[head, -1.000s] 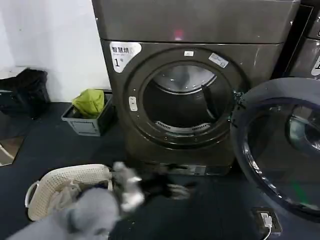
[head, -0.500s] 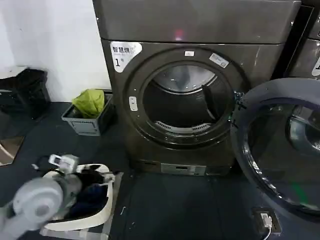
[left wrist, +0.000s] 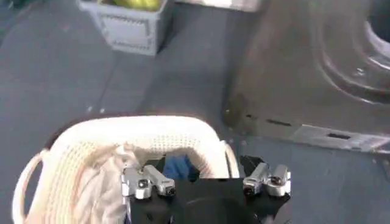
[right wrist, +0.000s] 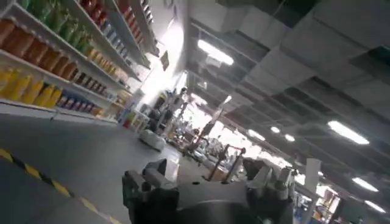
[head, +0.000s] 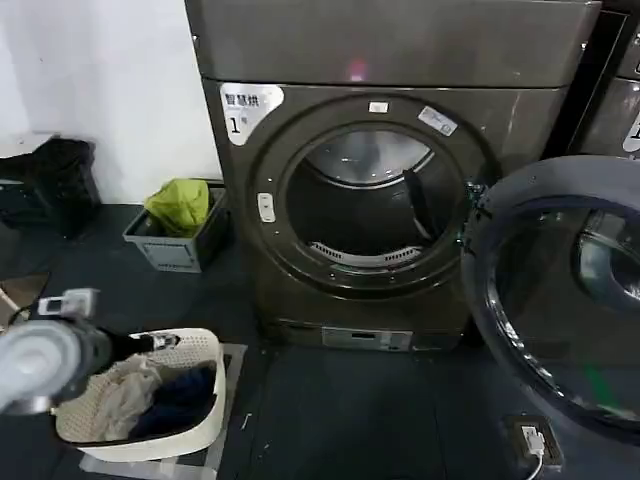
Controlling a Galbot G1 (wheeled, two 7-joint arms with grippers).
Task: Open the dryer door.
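Chrome-ringed dryer door [head: 560, 300] far right of left claw [left wrist: 205, 181]

One dryer [head: 390, 170] marked "1" stands with one dryer door [head: 560, 300] swung wide. One white laundry basket [head: 190, 425] sits on the floor, one grey bin [head: 170, 250] holds one green bag [head: 178, 205], and one black bag [head: 55, 180] lies by the wall.
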